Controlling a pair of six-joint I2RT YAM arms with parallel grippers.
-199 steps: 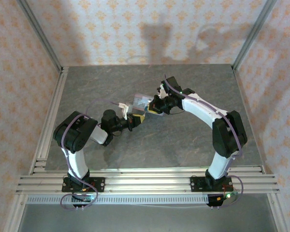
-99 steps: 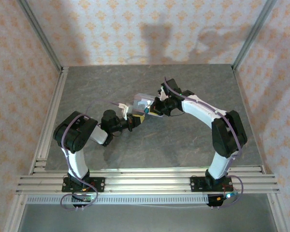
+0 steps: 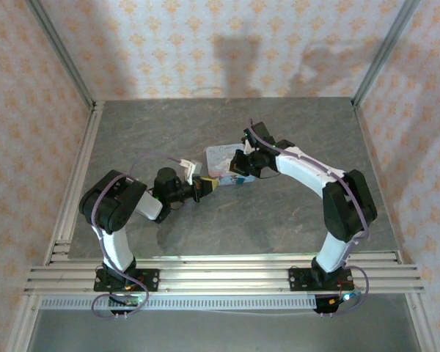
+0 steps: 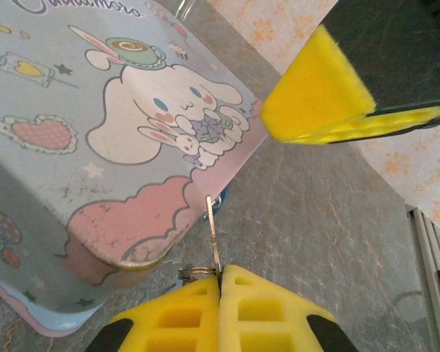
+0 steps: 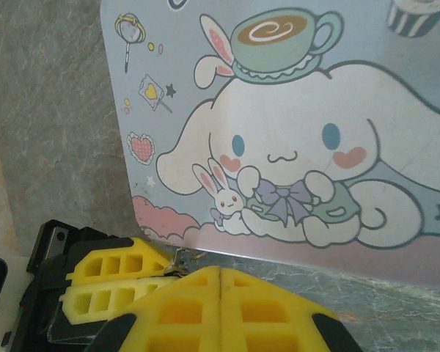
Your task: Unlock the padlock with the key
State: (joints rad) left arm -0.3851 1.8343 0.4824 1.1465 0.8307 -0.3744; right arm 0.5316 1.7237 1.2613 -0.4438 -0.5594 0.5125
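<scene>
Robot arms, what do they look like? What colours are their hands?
Both arms, the left arm and the right arm, are white tubes with chunky black joints. A thin purple cable loops along each. The left hand and right hand have bright yellow foam fingers with square holes, on black holders.

Pale blue cartoon-lid tin (image 3: 220, 157) on grey table (image 3: 161, 125), patterned walls.

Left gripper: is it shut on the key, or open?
Shut on the key: the left gripper's yellow pads meet, with the thin blade sticking out between them toward the tin.
</scene>
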